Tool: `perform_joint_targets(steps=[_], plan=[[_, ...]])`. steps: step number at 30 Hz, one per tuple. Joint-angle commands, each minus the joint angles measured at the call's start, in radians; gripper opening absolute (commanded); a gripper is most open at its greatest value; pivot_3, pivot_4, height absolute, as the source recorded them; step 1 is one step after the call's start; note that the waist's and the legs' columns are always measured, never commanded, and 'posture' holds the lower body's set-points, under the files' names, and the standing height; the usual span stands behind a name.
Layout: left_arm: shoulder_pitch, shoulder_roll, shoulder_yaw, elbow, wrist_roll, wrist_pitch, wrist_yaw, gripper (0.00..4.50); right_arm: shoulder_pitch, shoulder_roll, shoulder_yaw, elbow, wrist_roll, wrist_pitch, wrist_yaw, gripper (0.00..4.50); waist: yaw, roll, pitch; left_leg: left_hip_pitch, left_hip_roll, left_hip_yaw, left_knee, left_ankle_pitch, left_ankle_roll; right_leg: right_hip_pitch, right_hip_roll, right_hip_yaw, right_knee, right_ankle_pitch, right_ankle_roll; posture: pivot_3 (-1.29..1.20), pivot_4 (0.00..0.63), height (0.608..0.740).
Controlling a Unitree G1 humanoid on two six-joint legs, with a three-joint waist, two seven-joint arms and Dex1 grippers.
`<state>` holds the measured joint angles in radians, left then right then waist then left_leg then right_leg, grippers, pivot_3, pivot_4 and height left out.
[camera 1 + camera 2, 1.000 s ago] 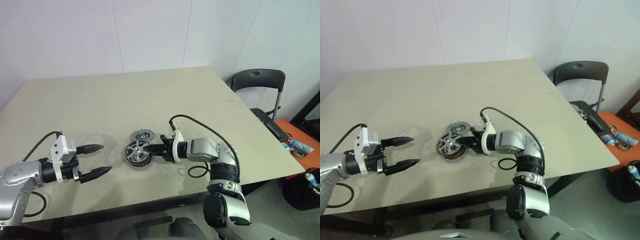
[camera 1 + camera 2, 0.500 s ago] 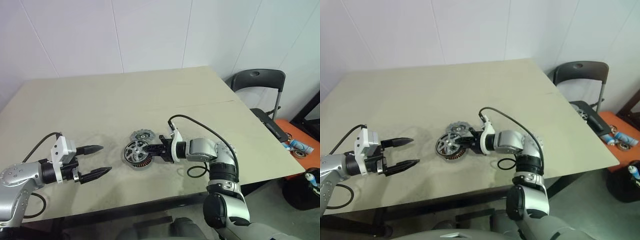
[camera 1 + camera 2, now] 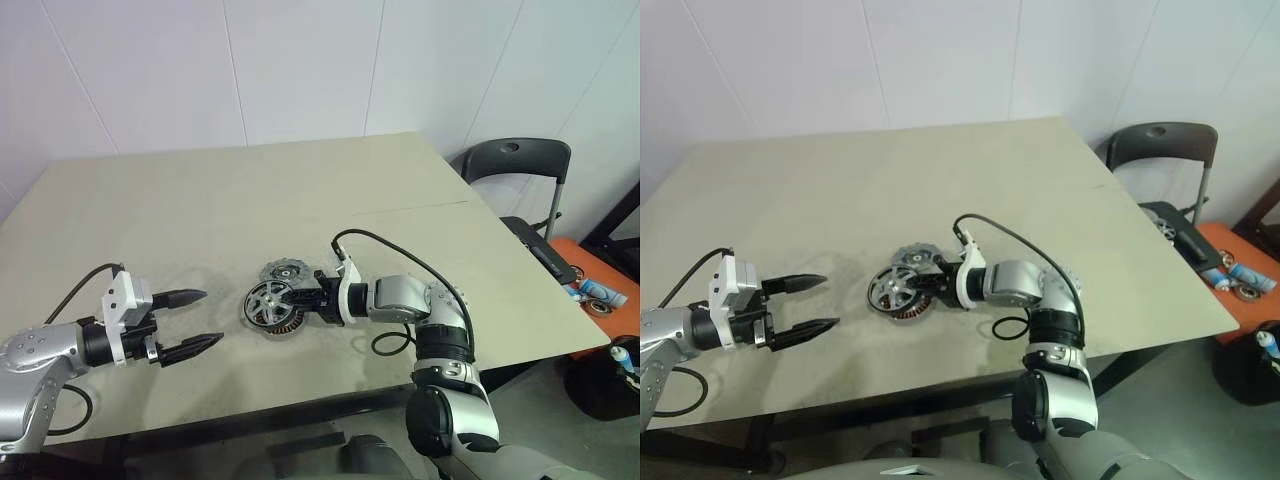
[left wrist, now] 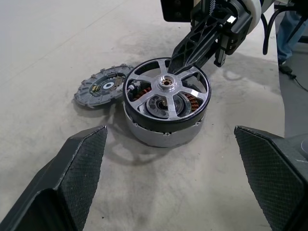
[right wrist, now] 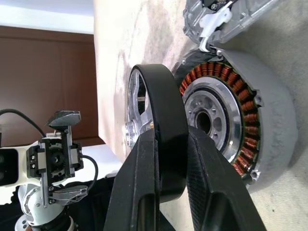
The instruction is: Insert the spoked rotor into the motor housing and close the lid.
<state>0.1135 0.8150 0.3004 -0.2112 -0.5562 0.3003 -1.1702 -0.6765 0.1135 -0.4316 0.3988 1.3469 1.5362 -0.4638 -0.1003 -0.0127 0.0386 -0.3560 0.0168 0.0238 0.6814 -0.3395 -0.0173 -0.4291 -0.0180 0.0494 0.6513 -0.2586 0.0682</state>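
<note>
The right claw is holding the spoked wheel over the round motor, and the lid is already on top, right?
Not quite. The lid lies on the table beside the motor, as the left wrist view shows. The right claw does hold the wheel over the motor.

A plain indoor test room or lab. A bare beige table (image 3: 250, 190) stands against white panelled walls (image 3: 300, 70). A black folding chair (image 3: 515, 165) sits at the table's right corner, and beside it an orange surface (image 3: 590, 285) holds small loose parts. On the table lie motor parts (image 3: 275, 300), not household goods, and cabled robot arms (image 3: 400, 298) reach over it.
</note>
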Motion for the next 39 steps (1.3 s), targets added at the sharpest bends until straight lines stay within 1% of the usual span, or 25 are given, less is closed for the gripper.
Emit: perform_joint_targets(steps=[1,2,3,4,5,9,14,15,19,23,26,30,32,35,38,39], plan=[[-0.017,0.009,0.013,-0.003,-0.006,-0.01,-0.002,4.5,-0.036,0.006,0.008,-0.011,0.006,-0.002,0.026,0.39,0.0,0.0,0.0,0.0,0.0,0.0,0.0,0.0,0.0,0.0,0.0,0.0,0.0,0.0,0.0,0.0,0.0,0.74],[-0.019,0.009,0.012,-0.002,-0.005,-0.01,-0.002,4.5,-0.036,0.004,0.009,-0.013,0.006,-0.001,0.028,0.39,0.0,0.0,0.0,0.0,0.0,0.0,0.0,0.0,0.0,0.0,0.0,0.0,0.0,0.0,0.0,0.0,0.0,0.74],[-0.021,0.008,0.011,-0.001,-0.005,-0.01,-0.001,4.5,-0.036,0.001,0.01,-0.014,0.005,0.001,0.031,0.95,0.0,0.0,0.0,0.0,0.0,0.0,0.0,0.0,0.0,0.0,0.0,0.0,0.0,0.0,0.0,0.0,0.0,0.74],[-0.023,0.008,0.01,-0.001,-0.004,-0.01,-0.001,4.5,-0.037,-0.002,0.011,-0.015,0.004,0.003,0.034,1.14,0.0,0.0,0.0,0.0,0.0,0.0,0.0,0.0,0.0,0.0,0.0,0.0,0.0,0.0,0.0,0.0,0.0,0.74],[-0.025,0.008,0.009,0.0,-0.004,-0.01,-0.001,4.5,-0.037,-0.004,0.012,-0.015,0.002,0.004,0.037,1.41,0.0,0.0,0.0,0.0,0.0,0.0,0.0,0.0,0.0,0.0,0.0,0.0,0.0,0.0,0.0,0.0,0.0,0.74],[-0.029,0.007,0.006,0.002,-0.003,-0.011,0.0,4.5,-0.039,-0.013,0.016,-0.017,-0.006,0.007,0.051,2.79,0.0,0.0,0.0,0.0,0.0,0.0,0.0,0.0,0.0,0.0,0.0,0.0,0.0,0.0,0.0,0.0,0.0,0.74],[-0.033,0.007,0.003,0.005,-0.001,-0.013,0.0,4.5,-0.041,-0.022,0.016,-0.021,-0.011,0.008,0.062,4.36,0.0,0.0,0.0,0.0,0.0,0.0,0.0,0.0,0.0,0.0,0.0,0.0,0.0,0.0,0.0,0.0,0.0,0.74],[-0.034,0.006,0.002,0.005,-0.001,-0.013,-0.001,4.5,-0.042,-0.025,0.017,-0.024,-0.012,0.009,0.065,4.47,0.0,0.0,0.0,0.0,0.0,0.0,0.0,0.0,0.0,0.0,0.0,0.0,0.0,0.0,0.0,0.0,0.0,0.74],[-0.035,0.006,0.001,0.007,-0.001,-0.014,-0.001,4.5,-0.052,-0.039,0.019,-0.047,-0.009,0.011,0.076,4.47,0.0,0.0,0.0,0.0,0.0,0.0,0.0,0.0,0.0,0.0,0.0,0.0,0.0,0.0,0.0,0.0,0.0,0.74],[-0.036,0.007,0.002,0.009,-0.001,-0.014,-0.002,4.5,-0.082,-0.083,0.033,-0.094,-0.017,0.005,0.114,4.47,0.002,0.0,0.0,0.0,0.0,0.0,0.0,0.0,0.0,0.0,0.0,0.0,-0.001,0.0,0.0,0.0,0.0,0.74],[-0.037,0.01,0.004,0.014,0.0,-0.015,-0.005,4.5,-0.117,-0.15,0.097,-0.177,-0.06,0.003,0.206,4.47,0.002,0.001,0.001,-0.001,0.0,0.0,0.0,0.0,0.0,0.0,-0.001,0.0,-0.002,0.0,0.001,0.0,0.0,0.74],[-0.04,0.012,0.005,0.019,0.001,-0.015,-0.005,4.5,-0.153,-0.211,0.149,-0.217,-0.118,-0.027,0.305,4.47,0.0,0.001,0.001,0.0,0.001,0.0,-0.001,-0.001,0.001,0.0,0.001,0.0,-0.002,0.0,0.001,0.0,0.0,0.74],[-0.039,0.012,0.008,0.02,0.002,-0.015,-0.005,4.5,-0.176,-0.249,0.197,-0.247,-0.163,-0.048,0.373,4.47,0.001,0.002,0.001,0.0,0.001,0.0,-0.001,-0.001,0.001,0.0,0.001,0.0,-0.002,0.0,0.0,0.0,0.0,0.74],[-0.037,0.014,0.013,0.02,0.001,-0.015,-0.004,4.5,-0.192,-0.306,0.312,-0.338,-0.22,-0.068,0.499,4.47,0.003,0.002,0.001,0.0,0.0,0.0,-0.001,-0.001,0.001,0.0,0.001,0.0,-0.002,0.0,0.001,0.0,0.0,0.74],[-0.033,0.016,0.021,0.019,-0.002,-0.013,-0.004,4.5,-0.198,-0.355,0.437,-0.437,-0.272,-0.098,0.628,3.87,0.002,0.002,0.001,-0.001,0.0,0.0,-0.001,-0.001,0.002,0.0,0.001,0.0,-0.003,0.0,0.001,0.0,0.0,0.74],[-0.032,0.017,0.022,0.02,-0.002,-0.012,-0.003,4.5,-0.203,-0.37,0.478,-0.457,-0.295,-0.11,0.668,3.55,0.002,0.002,0.001,-0.001,0.001,0.0,-0.001,-0.001,0.002,0.0,0.001,0.0,-0.003,0.0,0.001,0.0,0.0,0.74]])
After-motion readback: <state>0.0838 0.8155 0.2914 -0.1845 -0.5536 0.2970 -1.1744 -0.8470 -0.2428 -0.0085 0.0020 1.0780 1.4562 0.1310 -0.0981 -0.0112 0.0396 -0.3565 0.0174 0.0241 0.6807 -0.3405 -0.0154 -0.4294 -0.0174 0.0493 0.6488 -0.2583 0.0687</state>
